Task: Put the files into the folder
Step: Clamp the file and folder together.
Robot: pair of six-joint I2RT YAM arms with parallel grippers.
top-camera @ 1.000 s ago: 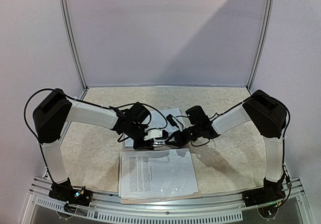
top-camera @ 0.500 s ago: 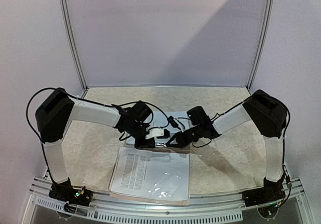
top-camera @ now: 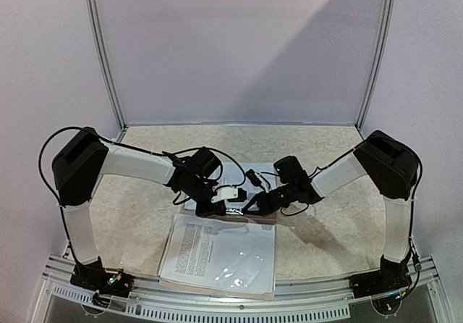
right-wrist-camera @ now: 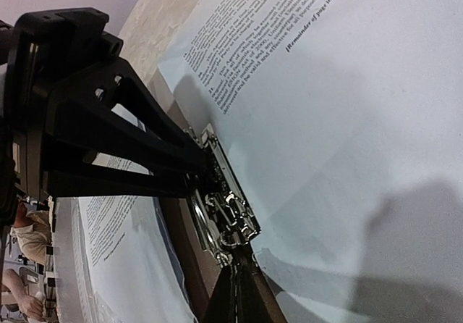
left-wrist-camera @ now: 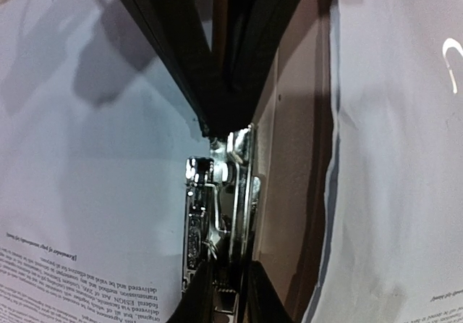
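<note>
The tan folder (top-camera: pixel 217 290) lies open at the table's near edge. One printed sheet (top-camera: pixel 217 252) lies on its near half under a clear sleeve. Another sheet (top-camera: pixel 243 172) lies on the far half, mostly hidden by the arms. Both grippers meet at the metal clip (left-wrist-camera: pixel 217 207) on the folder's spine. My left gripper (top-camera: pixel 215 208) has its fingers either side of the clip (left-wrist-camera: pixel 230 301) and is shut on it. My right gripper (top-camera: pixel 244 206) comes from the other end, its fingers pinched together on the clip's end (right-wrist-camera: pixel 242 288). The white sheets (right-wrist-camera: pixel 325 84) flank the brown spine (right-wrist-camera: pixel 181 225).
The beige table top (top-camera: pixel 325 156) is walled by white panels at the back and sides. A metal rail (top-camera: pixel 239 303) runs along the near edge, and the folder's near edge reaches it. Loose cables hang over the far sheet.
The folder's near half with its sheet has skewed, its near left corner swinging left. My right gripper has shifted slightly nearer, and both grippers stay together at the clip.
</note>
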